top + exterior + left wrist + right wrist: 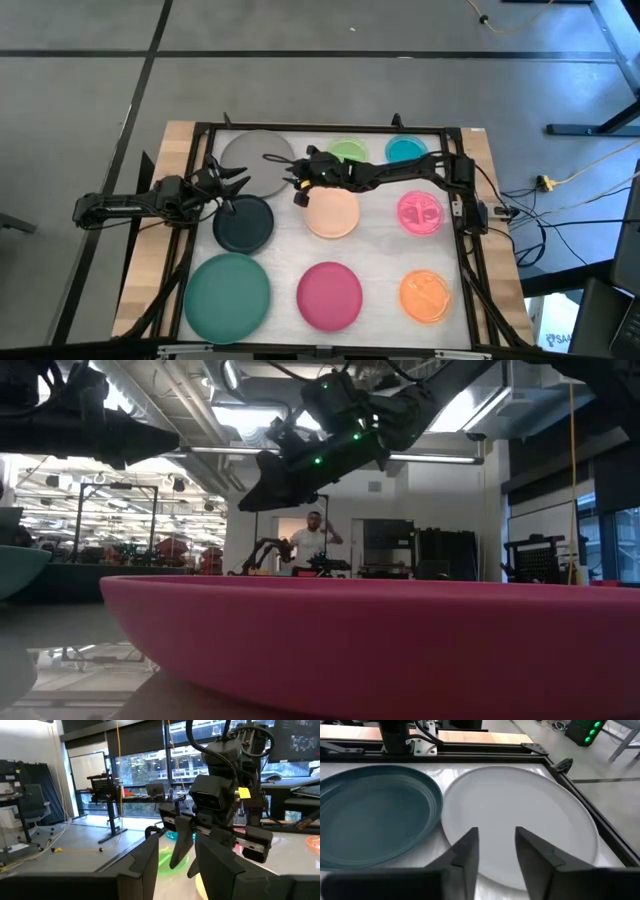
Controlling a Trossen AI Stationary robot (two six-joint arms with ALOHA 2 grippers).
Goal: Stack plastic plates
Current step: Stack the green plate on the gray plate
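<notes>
Both arms are dark, nearly black, built of slim jointed links. The left arm (120, 207) ends in a spiky-looking left pincer (232, 186) with two flat, slab-like matte fingers (150, 865). The right arm (400, 176) carries black cables looping along its links, and a bundle hangs at its base. Seen from the left wrist, the right pincer (192, 852) hangs under a boxy black housing with a yellow tag (244, 793). From the low view, small green lights (318, 459) glow on the right arm's underside.
</notes>
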